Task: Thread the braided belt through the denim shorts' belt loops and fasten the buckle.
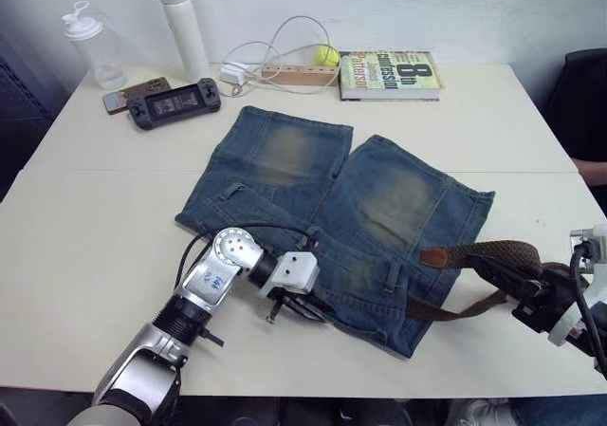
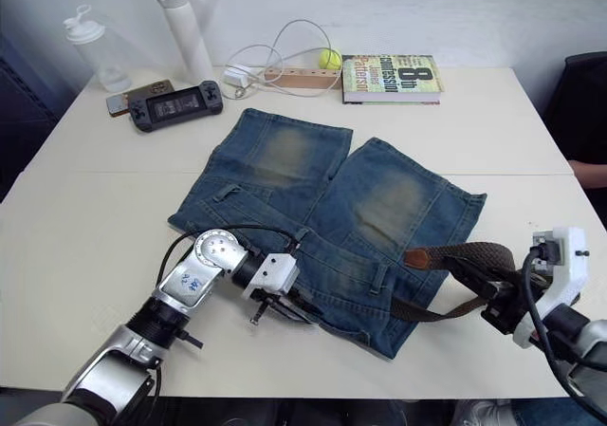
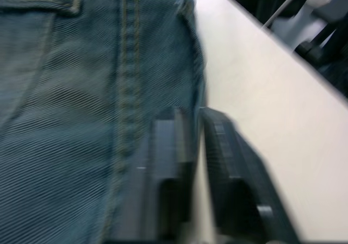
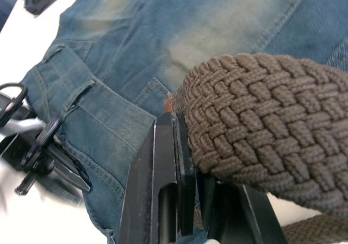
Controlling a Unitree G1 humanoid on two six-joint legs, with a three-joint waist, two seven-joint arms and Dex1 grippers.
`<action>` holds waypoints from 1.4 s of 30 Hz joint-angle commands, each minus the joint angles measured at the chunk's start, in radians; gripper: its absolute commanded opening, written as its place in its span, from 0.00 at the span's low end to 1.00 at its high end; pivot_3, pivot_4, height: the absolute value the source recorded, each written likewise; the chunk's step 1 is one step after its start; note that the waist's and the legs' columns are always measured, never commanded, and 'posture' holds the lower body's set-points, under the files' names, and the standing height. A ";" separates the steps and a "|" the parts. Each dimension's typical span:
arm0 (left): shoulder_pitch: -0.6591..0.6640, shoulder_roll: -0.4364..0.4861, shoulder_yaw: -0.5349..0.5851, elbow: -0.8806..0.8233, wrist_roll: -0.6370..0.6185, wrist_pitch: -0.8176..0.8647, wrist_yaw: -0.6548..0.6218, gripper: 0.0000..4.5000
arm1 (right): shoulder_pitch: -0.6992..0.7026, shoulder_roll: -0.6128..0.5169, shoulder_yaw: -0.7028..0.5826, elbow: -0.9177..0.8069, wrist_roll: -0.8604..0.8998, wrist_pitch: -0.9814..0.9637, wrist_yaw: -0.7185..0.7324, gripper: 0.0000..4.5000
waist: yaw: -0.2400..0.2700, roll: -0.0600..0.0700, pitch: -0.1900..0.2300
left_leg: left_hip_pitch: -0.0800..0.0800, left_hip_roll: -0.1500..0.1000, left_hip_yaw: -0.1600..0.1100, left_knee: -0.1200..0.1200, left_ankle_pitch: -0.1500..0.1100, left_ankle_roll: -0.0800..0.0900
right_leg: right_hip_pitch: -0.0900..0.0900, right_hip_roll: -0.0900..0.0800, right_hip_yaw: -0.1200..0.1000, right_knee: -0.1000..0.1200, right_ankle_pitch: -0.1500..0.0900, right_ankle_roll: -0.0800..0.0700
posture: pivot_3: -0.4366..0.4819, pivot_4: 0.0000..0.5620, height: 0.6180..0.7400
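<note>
On the pale table (image 1: 85, 246), the dark-brown braided belt (image 1: 493, 251) arcs off the right edge of the faded blue denim shorts (image 1: 351, 208), its tan leather tip (image 1: 434, 256) held above the denim and pointing toward the waistband. The right gripper (image 4: 187, 162) has its two black fingers clamped on the woven strap, so that arm is the nearer one. The left gripper (image 3: 197, 146) is at the waistband edge, fingers nearly closed beside the denim hem. Likely the tip must travel leftward along the waistband toward the nearest denim belt loop (image 1: 392, 278). The buckle cannot be made out.
</note>
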 commanded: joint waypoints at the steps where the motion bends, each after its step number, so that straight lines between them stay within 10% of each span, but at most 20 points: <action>1: -0.013 0.028 0.025 -0.094 -0.058 0.078 -0.006 0.59 | 0.016 0.033 0.018 -0.046 0.086 -0.069 -0.102 0.00 | 0.000 0.000 0.000 | 0.000 0.000 0.000 0.000 0.000 0.000 | 0.000 0.000 0.000 0.000 0.000 0.000 | 0.48 0.27 0.95; 5: -0.040 0.053 0.093 -0.143 -0.119 0.147 0.021 0.99 | 0.034 0.068 0.063 -0.074 0.168 -0.132 -0.198 0.00 | -0.004 0.000 0.000 | 0.000 0.000 0.000 0.000 0.000 0.000 | 0.000 0.000 0.000 0.000 0.000 0.000 | 0.48 0.27 0.95; 28: -0.034 0.111 0.197 -0.269 -0.173 0.305 0.213 0.99 | -0.073 0.179 0.447 -0.042 0.074 -0.238 -0.384 0.00 | -0.024 0.001 -0.001 | 0.001 0.000 0.000 0.002 0.000 0.000 | 0.000 0.000 0.001 -0.002 0.000 0.000 | 0.48 0.27 0.95; 42: 0.021 0.111 0.188 -0.316 -0.185 0.311 0.257 0.99 | -0.135 0.125 0.405 -0.041 0.115 -0.257 -0.514 0.00 | -0.023 0.001 -0.001 | 0.001 0.000 0.000 0.002 0.000 0.000 | 0.000 0.000 0.001 -0.002 0.000 0.000 | 0.48 0.27 0.95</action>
